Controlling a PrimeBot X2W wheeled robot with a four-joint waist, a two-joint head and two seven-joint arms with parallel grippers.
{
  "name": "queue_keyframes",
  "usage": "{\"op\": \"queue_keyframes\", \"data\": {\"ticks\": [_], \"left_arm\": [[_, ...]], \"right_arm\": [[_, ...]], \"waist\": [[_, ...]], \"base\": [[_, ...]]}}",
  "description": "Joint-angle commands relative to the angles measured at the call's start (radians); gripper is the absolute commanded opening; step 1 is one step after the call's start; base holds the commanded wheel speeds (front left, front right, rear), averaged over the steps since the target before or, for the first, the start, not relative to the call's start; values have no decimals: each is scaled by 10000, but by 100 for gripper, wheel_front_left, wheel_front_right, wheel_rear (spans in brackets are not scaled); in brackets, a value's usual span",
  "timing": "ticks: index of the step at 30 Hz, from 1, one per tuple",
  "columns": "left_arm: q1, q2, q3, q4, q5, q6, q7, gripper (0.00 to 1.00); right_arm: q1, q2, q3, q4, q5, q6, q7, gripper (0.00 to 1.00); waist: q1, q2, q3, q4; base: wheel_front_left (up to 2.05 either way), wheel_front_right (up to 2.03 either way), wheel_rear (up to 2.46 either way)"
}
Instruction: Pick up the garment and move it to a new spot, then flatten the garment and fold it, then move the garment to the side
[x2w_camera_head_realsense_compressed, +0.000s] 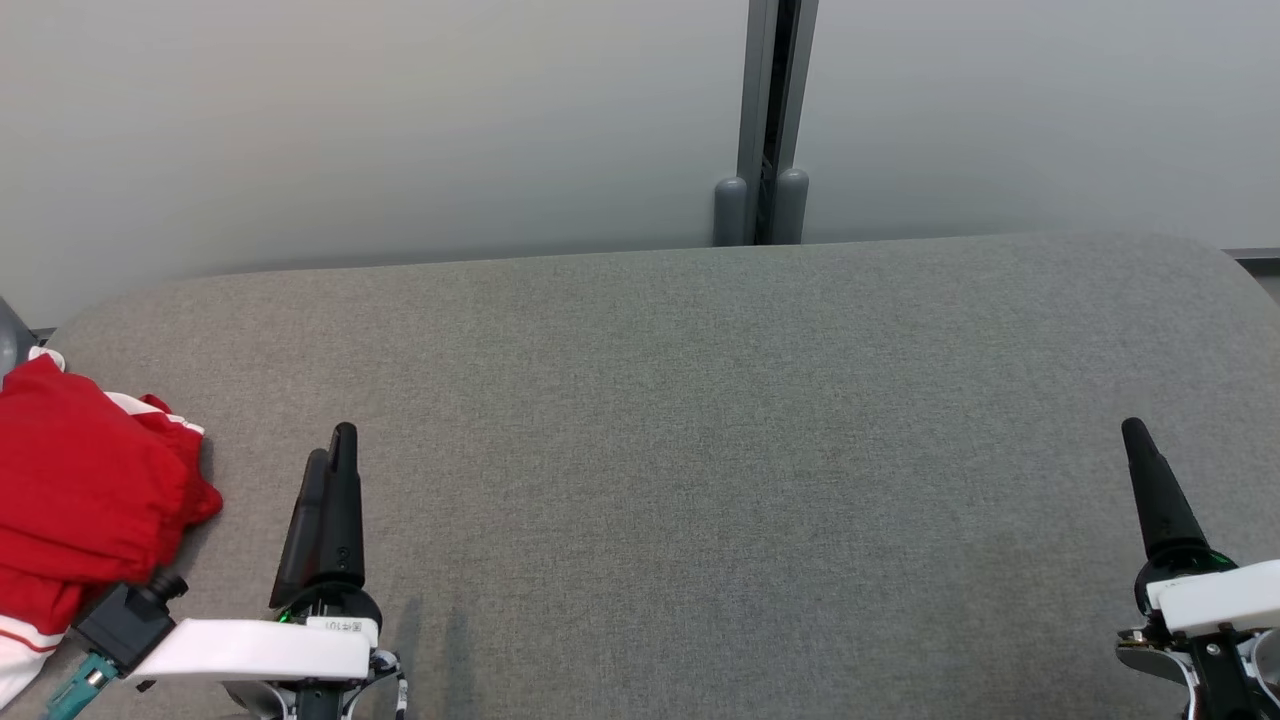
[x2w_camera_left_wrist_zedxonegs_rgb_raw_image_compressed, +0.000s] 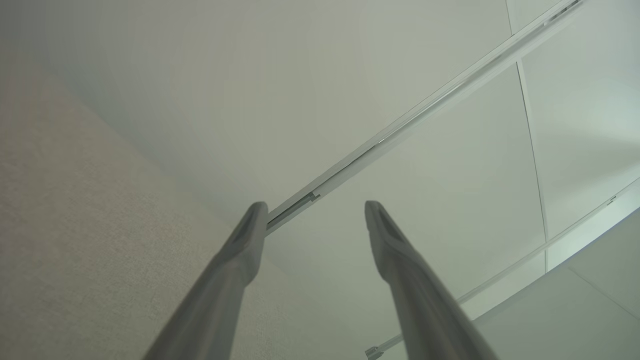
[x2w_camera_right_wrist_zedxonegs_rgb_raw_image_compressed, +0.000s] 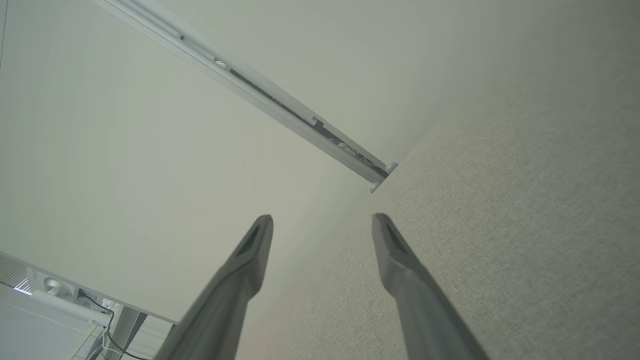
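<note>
The garment (x2w_camera_head_realsense_compressed: 85, 500) is red with white trim and lies bunched at the far left edge of the grey fabric surface (x2w_camera_head_realsense_compressed: 680, 420). Just right of it stands my left gripper (x2w_camera_head_realsense_compressed: 335, 450), apart from the cloth, its dark fingers seen edge-on. In the left wrist view this gripper (x2w_camera_left_wrist_zedxonegs_rgb_raw_image_compressed: 312, 210) is open with nothing between its fingers. At the lower right my right gripper (x2w_camera_head_realsense_compressed: 1135, 432) hovers far from the garment. The right wrist view shows the right gripper (x2w_camera_right_wrist_zedxonegs_rgb_raw_image_compressed: 322, 222) open and empty too.
A pale wall (x2w_camera_head_realsense_compressed: 380, 130) rises behind the surface, with a grey vertical post (x2w_camera_head_realsense_compressed: 768, 130) at its back edge. The surface's back edge curves down at both far corners. A black connector with a teal cable (x2w_camera_head_realsense_compressed: 110, 640) sits by my left wrist.
</note>
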Motion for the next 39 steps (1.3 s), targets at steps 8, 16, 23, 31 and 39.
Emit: {"op": "queue_keyframes", "data": {"ticks": [8, 16, 23, 31, 39], "left_arm": [[-497, 249, -183, -81, 1892, 185, -151, 100], [-658, 470, -358, 18, 3324, 443, -264, 100], [-724, 652, -471, 156, 4310, 645, -296, 100], [-838, 784, -597, 342, 5195, 787, -254, 100], [-879, 858, -605, 607, 5863, 964, -99, 100]], "right_arm": [[-439, -361, 451, -266, -1877, 14, -490, 100], [-589, -473, 833, -247, -3589, 15, -884, 100], [-657, -379, 1023, -41, -4678, 16, -1213, 100], [-751, -317, 1148, 254, -5628, 17, -1563, 100], [-844, -245, 1284, 603, -6490, 18, -1887, 100]], "waist": [[0, -1, 1, 14], [0, -1, 1, 25], [0, -1, -9, 15], [0, -1, -13, 31], [0, -1, 1, 32]], "base": [[0, 0, 0], [0, 0, 0], [0, 0, 0], [0, 0, 0], [0, 0, 0]]}}
